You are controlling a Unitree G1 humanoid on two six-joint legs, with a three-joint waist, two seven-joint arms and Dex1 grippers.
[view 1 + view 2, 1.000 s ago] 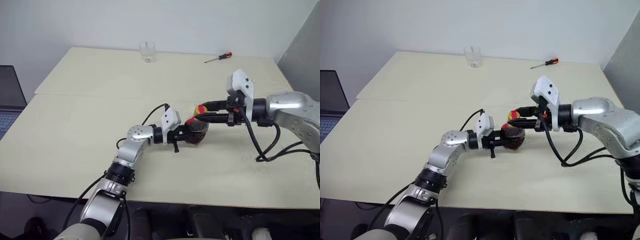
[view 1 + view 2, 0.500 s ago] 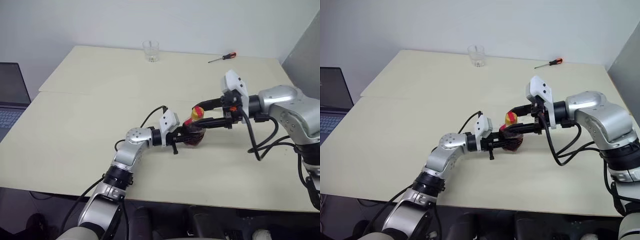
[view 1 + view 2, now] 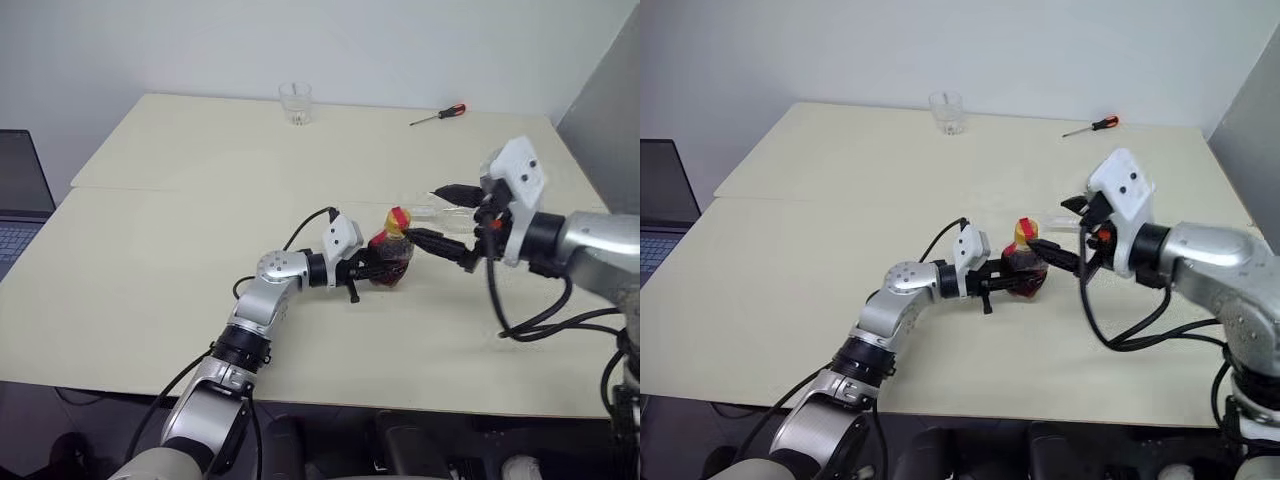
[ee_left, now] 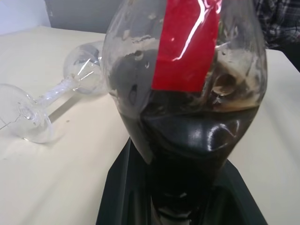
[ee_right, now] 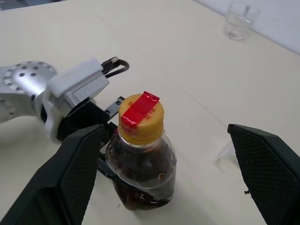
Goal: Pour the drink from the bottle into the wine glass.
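The bottle (image 3: 392, 262) is held upright above the table, half full of dark drink (image 4: 187, 140), with a red label and a yellow cap (image 5: 140, 118) with red tape on top. My left gripper (image 3: 380, 270) is shut on the bottle's body from the left side. My right gripper (image 3: 424, 214) is open just right of the bottle's neck, with its fingers (image 5: 70, 178) spread wide to either side of the cap and not touching it. The wine glass (image 4: 79, 77) lies on its side on the table just behind the bottle, empty.
A short clear tumbler (image 3: 295, 102) stands at the table's far edge, and a red-handled screwdriver (image 3: 437, 115) lies to its right. A laptop (image 3: 15, 200) sits off the table's left side. A black cable (image 3: 525, 315) hangs from my right arm onto the cream table (image 3: 180, 220).
My right gripper has opened and drawn back to the right, off the bottle's cap. The bottle has stayed upright, still held by my left gripper.
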